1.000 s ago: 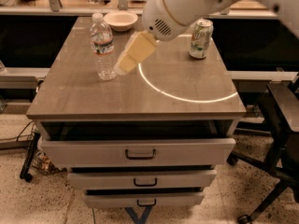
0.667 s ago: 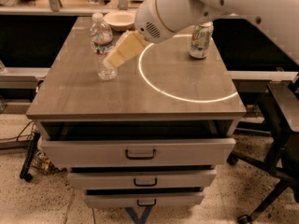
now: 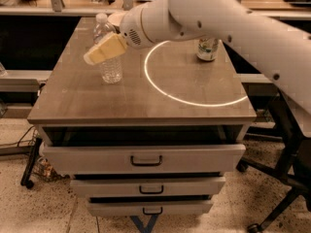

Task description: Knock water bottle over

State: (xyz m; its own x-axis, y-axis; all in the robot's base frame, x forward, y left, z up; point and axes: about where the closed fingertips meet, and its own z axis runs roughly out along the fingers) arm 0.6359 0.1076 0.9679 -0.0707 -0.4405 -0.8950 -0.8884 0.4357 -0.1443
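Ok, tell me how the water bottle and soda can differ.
The water bottle is clear ribbed plastic; the soda can is opaque green and white. The bottle is taller than the can. The gripper crosses the bottle's middle, while the can stands apart from it, its top hidden by the arm. Both stand upright on the table.

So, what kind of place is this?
Likely an office or lab workspace: a wooden-topped drawer cabinet, a rolling chair base on the right, a speckled hard floor. The gripper is at the upper half of the water bottle.
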